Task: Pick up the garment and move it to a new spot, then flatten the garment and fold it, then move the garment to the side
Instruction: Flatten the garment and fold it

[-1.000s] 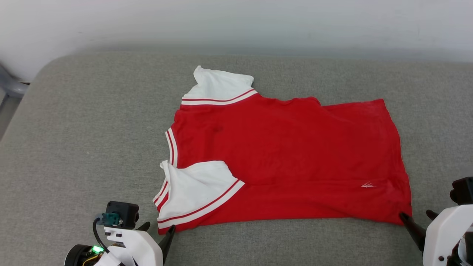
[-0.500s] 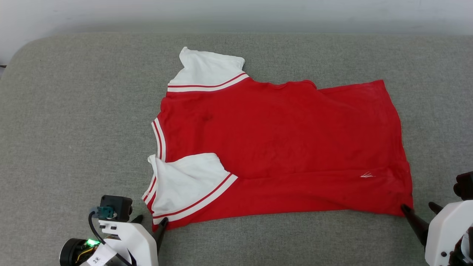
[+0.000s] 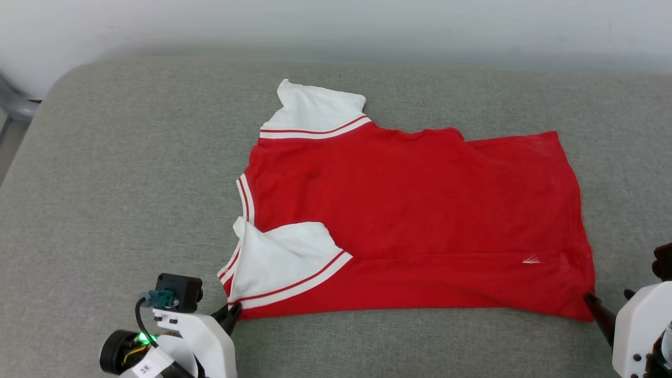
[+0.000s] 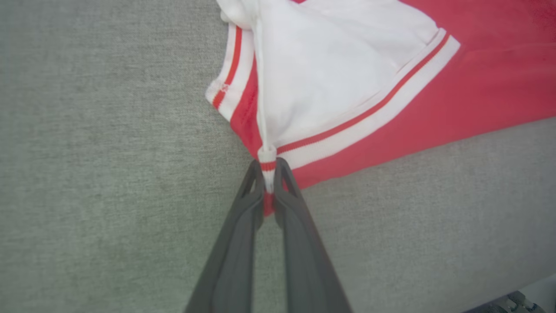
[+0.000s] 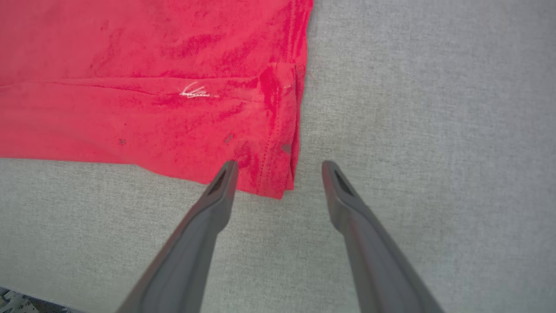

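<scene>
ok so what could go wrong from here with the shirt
1. The left gripper is shut on just the striped tip of the near sleeve of the garment; such a thin bite may slip on lifting.
2. The right gripper is open around the hem corner, barely past its edge; closing there could miss the cloth or catch one layer, and lifting one-sided would bunch the garment.

Noted: the garment [image 3: 415, 220] lies flat mid-surface [image 3: 131, 184], collar toward the left edge, hem toward the right. My left gripper [image 3: 233, 312] sits on its near left corner, at the striped sleeve trim. My right gripper [image 3: 611, 303] is at the near hem corner, fingers apart.
</scene>
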### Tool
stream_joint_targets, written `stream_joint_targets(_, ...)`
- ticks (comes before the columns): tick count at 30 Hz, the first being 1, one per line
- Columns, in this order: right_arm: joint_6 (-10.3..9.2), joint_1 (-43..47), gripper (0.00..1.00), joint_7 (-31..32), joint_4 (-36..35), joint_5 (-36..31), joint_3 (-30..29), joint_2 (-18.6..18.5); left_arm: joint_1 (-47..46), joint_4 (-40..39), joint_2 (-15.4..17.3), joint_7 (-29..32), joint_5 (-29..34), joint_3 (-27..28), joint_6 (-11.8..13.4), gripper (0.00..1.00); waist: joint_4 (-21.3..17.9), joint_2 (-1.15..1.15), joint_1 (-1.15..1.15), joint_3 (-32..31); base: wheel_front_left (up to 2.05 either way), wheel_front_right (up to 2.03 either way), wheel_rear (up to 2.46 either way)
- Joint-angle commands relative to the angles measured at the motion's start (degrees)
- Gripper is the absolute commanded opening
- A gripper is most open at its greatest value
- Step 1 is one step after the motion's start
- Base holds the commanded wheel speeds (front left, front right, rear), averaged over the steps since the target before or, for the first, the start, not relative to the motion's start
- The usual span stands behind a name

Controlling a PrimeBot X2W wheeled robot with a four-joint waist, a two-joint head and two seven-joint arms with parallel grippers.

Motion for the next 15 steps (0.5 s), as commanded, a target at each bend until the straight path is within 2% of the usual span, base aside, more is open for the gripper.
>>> stream_joint_targets(1, -0.05, -0.9, 1.0, 0.2, 1.1, -1.1, -0.5, 0.1, 0.2, -1.6, 0.7, -0.4, 0.6, 0.4, 0.5, 0.0, 0.8, 0.0, 0.0, -0.5, 0.0, 0.0, 0.0)
stream_joint_targets(6, -0.05, -2.4, 1.0, 0.0, 6.0, -4.4, -1.8, 1.0, -0.4, -7.8, 2.7, 0.0, 3.1, 0.2, 2.5, 0.0, 2.1, 0.0, 0.0, -0.2, 0.0, 0.0, 0.0)
stream_joint_targets(15, -0.05, -4.6, 1.0, -0.5, 12.2, -7.3, -2.7, 3.0, -0.6, -15.3, 3.9, 1.9, 5.1, -0.4, 4.9, 0.0, 3.4, 0.0, 0.0, 2.1, 0.0, 0.0, 0.0)
